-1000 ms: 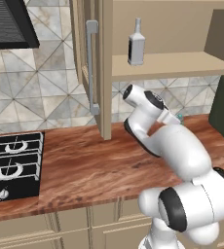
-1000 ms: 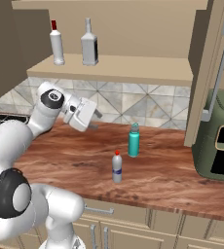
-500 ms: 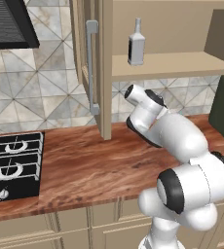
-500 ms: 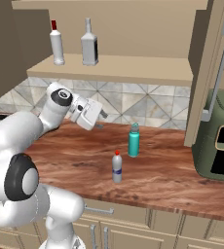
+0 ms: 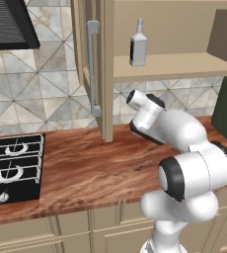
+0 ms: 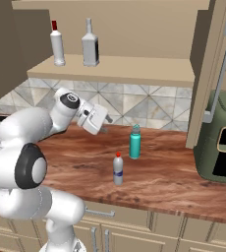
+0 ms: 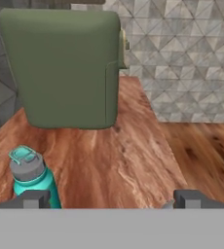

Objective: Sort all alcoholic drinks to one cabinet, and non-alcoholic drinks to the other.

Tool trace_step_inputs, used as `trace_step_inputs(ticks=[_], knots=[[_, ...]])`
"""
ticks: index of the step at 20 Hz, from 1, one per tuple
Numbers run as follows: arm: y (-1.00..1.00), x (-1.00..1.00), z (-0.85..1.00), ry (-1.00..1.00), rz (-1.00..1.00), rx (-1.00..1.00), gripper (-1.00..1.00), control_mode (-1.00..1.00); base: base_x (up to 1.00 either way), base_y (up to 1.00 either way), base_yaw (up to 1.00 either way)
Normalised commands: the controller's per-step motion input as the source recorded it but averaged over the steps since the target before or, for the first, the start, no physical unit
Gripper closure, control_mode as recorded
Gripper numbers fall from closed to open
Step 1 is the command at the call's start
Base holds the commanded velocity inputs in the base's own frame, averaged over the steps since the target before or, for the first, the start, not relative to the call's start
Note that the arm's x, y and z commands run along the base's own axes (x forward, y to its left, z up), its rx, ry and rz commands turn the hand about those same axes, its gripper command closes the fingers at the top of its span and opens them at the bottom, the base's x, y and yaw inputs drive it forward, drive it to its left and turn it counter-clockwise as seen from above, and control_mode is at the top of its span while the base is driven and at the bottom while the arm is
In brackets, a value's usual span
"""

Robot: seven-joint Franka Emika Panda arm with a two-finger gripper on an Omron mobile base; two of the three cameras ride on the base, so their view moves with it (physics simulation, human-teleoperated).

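Reddish wood counter (image 6: 174,182) under a triangle-tiled backsplash (image 6: 149,106); green appliance (image 6: 222,142) at the right end, stove (image 5: 12,165) at the left. Gripper (image 6: 105,124) hangs above the counter, jaws apart and empty. Teal bottle (image 6: 135,141) stands upright near it, toward the appliance; small clear bottle (image 6: 118,169) nearer the counter's front edge.

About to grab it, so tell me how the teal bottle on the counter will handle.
The teal bottle stands upright, tall and narrow, so a sideways nudge would probably tip it. Being round, it would likely roll once down. Its smooth straight wall may slip; the open claw should probably close mid-body.
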Motion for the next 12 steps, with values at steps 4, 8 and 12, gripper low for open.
trace_step_inputs(ticks=[4, 8, 12], knots=[[-0.14, 0.19, -0.13, 0.0, -0.01, 0.0, -1.0, -1.0, 0.0, 0.0, 0.0], [-0.16, 0.27, -0.1, 0.0, -0.01, 0.0, -1.0, -1.0, 0.0, 0.0, 0.0], [-0.14, 0.28, -0.14, 0.01, -0.02, 0.0, -1.0, -1.0, 0.0, 0.0, 0.0]])
